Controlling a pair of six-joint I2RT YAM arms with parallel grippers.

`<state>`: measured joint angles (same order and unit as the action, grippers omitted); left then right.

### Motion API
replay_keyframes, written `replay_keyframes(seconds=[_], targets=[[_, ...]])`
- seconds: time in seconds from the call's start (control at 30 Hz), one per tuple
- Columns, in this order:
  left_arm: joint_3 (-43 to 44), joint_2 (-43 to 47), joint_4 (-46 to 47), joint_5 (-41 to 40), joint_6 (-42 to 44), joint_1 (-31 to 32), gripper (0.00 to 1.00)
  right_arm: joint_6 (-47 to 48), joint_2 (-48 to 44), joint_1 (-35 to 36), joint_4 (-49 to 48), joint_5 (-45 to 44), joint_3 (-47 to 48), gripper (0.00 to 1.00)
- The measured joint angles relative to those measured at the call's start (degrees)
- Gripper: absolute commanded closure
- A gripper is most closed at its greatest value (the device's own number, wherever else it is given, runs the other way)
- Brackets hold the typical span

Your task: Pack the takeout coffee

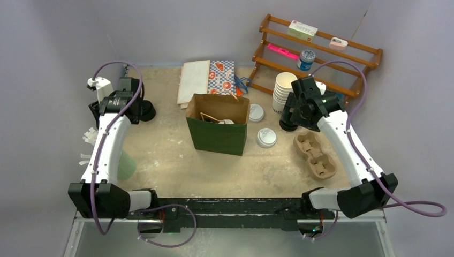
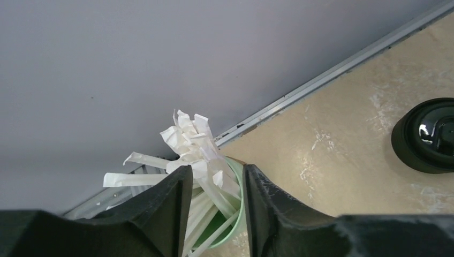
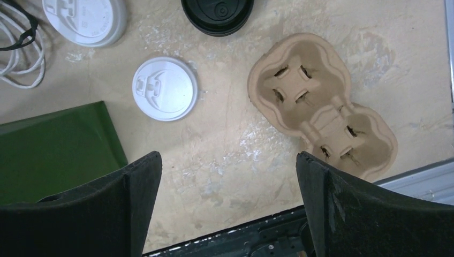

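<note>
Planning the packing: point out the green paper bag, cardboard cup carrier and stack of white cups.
green paper bag [image 1: 217, 136]: top external view, on its front face.
cardboard cup carrier [image 3: 321, 115]: right wrist view, on the bridge between its two wells.
stack of white cups [image 1: 280, 96]: top external view, on its side.

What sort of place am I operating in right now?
Most likely a mock café takeout-packing station on a lab tabletop: a stack of white paper cups, a pulp cup carrier and an open green paper bag sit on it, with wrapped straws at the left edge.
</note>
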<state>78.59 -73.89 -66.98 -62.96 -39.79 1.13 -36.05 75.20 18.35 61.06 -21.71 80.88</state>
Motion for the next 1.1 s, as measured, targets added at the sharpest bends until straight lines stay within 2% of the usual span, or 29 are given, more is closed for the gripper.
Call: replay_keyframes(seconds=[0.1,0.37,0.57,0.93,1.0,1.07,1.1], targets=[[-4.39,1.44,5.44,2.67,3.34,-2.67,0.70,0.00,0.39,0.00,0.20,0.76,0.70,0.05],[-6.12,1.36,12.04,4.76,7.72,-5.75,0.70,0.04,1.36,-0.02,0.17,2.69,1.70,0.05],[-6.27,1.33,13.38,4.68,8.94,-6.75,0.67,0.24,2.27,-0.02,0.00,3.78,1.90,0.06],[-7.80,1.33,11.91,4.70,7.82,-7.13,0.69,1.11,4.33,-0.02,-0.42,6.27,2.80,0.07],[-8.48,1.33,11.52,4.87,7.37,-7.13,0.78,1.14,4.35,-0.02,-0.44,6.32,2.80,0.08],[-9.11,1.33,11.32,5.03,7.15,-7.13,0.99,1.14,4.35,-0.02,-0.44,6.36,2.80,0.08],[-9.29,1.31,11.10,5.14,7.02,-7.15,1.00,1.14,4.35,-0.02,-0.44,6.45,2.80,0.08]])
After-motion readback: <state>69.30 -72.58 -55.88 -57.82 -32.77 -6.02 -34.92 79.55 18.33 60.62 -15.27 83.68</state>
